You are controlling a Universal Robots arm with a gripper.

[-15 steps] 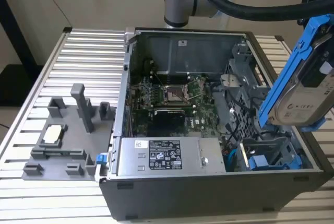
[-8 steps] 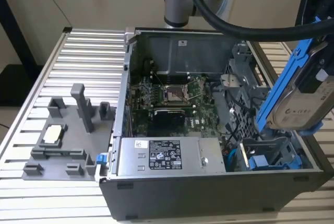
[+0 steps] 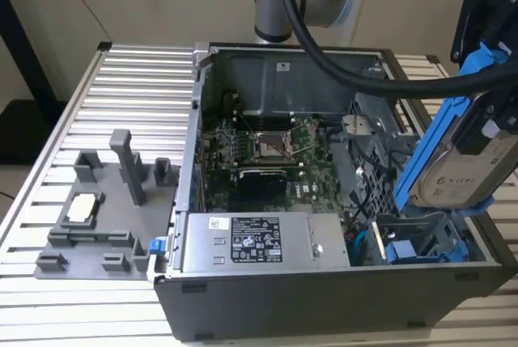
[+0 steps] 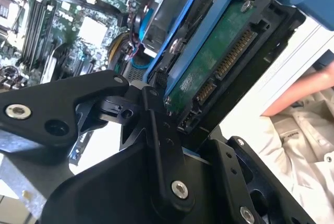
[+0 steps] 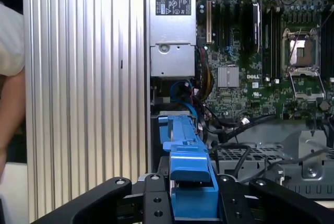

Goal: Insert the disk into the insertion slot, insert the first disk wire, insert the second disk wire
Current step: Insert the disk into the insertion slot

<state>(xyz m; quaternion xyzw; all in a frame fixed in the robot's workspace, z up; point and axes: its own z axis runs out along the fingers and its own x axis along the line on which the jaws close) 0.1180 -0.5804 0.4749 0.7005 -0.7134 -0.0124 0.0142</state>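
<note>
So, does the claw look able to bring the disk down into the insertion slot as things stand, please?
Probably yes. The claw, shut on the disk, holds it tilted above the insertion slot, and nothing appears to lie between them; the black cables sit aside, toward the motherboard.

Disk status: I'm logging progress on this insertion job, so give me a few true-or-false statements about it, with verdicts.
1. The claw grips the disk. True.
2. The disk sits fully in the slot. False: it is held tilted in the air over the open case.
3. The disk's carrier is red. False: it is bright blue.
4. The power supply in the case bears a white label. True.
5. A wire is plugged into the disk's connector. False: in the second wrist view the connector is bare.
</note>
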